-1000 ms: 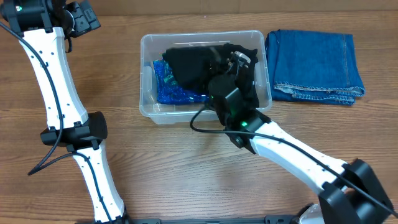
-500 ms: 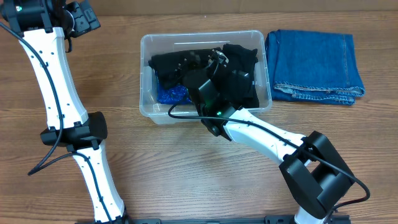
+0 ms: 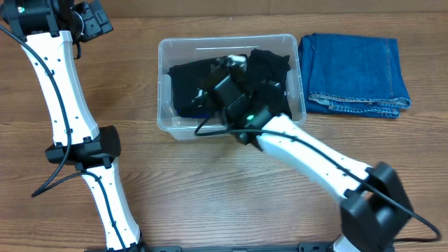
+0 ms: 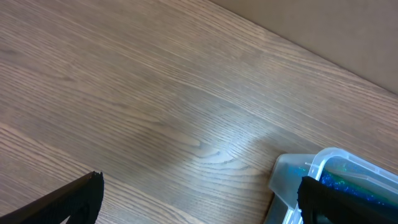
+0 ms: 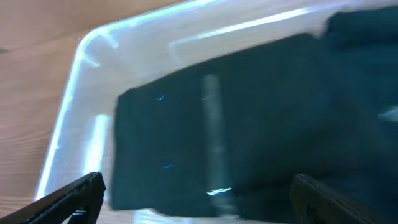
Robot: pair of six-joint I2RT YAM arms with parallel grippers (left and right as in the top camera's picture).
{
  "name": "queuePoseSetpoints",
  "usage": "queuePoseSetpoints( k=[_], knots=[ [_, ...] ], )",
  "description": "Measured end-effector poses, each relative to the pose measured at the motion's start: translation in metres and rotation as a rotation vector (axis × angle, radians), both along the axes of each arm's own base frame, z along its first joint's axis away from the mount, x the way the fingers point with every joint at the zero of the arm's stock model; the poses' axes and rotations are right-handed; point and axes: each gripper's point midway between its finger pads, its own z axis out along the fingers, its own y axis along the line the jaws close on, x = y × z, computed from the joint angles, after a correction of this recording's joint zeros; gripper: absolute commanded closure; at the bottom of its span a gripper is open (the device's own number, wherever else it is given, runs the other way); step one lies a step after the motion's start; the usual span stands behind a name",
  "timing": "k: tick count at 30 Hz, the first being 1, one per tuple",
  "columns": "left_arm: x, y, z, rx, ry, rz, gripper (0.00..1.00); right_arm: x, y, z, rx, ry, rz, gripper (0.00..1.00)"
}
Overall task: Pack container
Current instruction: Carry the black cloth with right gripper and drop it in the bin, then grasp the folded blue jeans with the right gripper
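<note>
The container (image 3: 162,50) is a clear plastic tub at the table's back centre. A black garment (image 3: 185,84) lies spread inside it and fills most of its floor. My right gripper (image 3: 213,77) hovers over the tub's middle with its jaws wide open and nothing between them. The right wrist view shows the black garment (image 5: 236,118) below the open right gripper (image 5: 199,199), with the container's rim (image 5: 81,56) at the left. My left gripper (image 3: 91,21) stays open at the far left corner, away from the tub. A blue patterned item (image 4: 348,182) shows through the container's corner (image 4: 298,174).
Folded blue jeans (image 3: 353,73) lie on the table right of the tub. The left arm's white links (image 3: 66,105) run down the left side. The left gripper (image 4: 199,205) looks down on bare wooden table (image 4: 155,93).
My right gripper has opened and let go of the black garment, which now covers the blue item in the overhead view. The gripper shifted left and down over the tub. The left arm stayed still.
</note>
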Motion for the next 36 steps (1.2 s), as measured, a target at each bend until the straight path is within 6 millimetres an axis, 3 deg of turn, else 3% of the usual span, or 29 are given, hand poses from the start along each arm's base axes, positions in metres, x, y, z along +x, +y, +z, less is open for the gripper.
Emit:
queuePoseSetpoints(
  k=[3, 5, 6, 7, 8, 11, 14, 15, 21, 26, 30, 32, 34, 36],
  knots=[
    [0.0, 0.0, 0.0, 0.0, 0.0, 0.001, 0.0, 0.007, -0.05, 0.042, -0.015, -0.038, -0.058, 0.0],
    [0.0, 0.0, 0.0, 0.0, 0.0, 0.001, 0.0, 0.001, -0.093, 0.068, -0.024, -0.037, -0.115, 0.0],
    [0.0, 0.0, 0.0, 0.0, 0.0, 0.0, 0.0, -0.002, -0.139, 0.088, -0.025, -0.038, -0.198, 0.0],
    [0.0, 0.0, 0.0, 0.0, 0.0, 0.0, 0.0, -0.003, -0.165, 0.095, -0.023, -0.033, -0.257, 0.0],
    [0.0, 0.0, 0.0, 0.0, 0.0, 0.0, 0.0, -0.008, -0.209, 0.084, 0.001, 0.053, -0.37, 0.0],
    [0.0, 0.0, 0.0, 0.0, 0.0, 0.0, 0.0, -0.008, -0.271, 0.047, 0.089, 0.204, -0.586, 0.0],
    [0.0, 0.0, 0.0, 0.0, 0.0, 0.0, 0.0, -0.009, -0.311, 0.007, 0.169, 0.334, -0.757, 0.0],
    [0.0, 0.0, 0.0, 0.0, 0.0, 0.001, 0.0, -0.006, -0.322, -0.015, 0.22, 0.399, -0.826, 0.0],
    [0.0, 0.0, 0.0, 0.0, 0.0, 0.0, 0.0, -0.004, -0.322, -0.083, 0.295, 0.588, -0.943, 0.0],
    [0.0, 0.0, 0.0, 0.0, 0.0, 0.0, 0.0, 0.006, -0.322, -0.108, 0.304, 0.609, -0.966, 0.02],
    [0.0, 0.0, 0.0, 0.0, 0.0, 0.0, 0.0, 0.016, -0.324, -0.141, 0.288, 0.63, -0.975, 0.06],
    [0.0, 0.0, 0.0, 0.0, 0.0, 0.0, 0.0, 0.019, -0.325, -0.143, 0.285, 0.618, -0.967, 0.09],
    [0.0, 0.0, 0.0, 0.0, 0.0, 0.001, 0.0, 0.024, -0.325, -0.144, 0.285, 0.606, -0.957, 0.23],
    [0.0, 0.0, 0.0, 0.0, 0.0, 0.001, 0.0, 0.03, -0.326, -0.146, 0.289, 0.587, -0.947, 0.24]
  ],
)
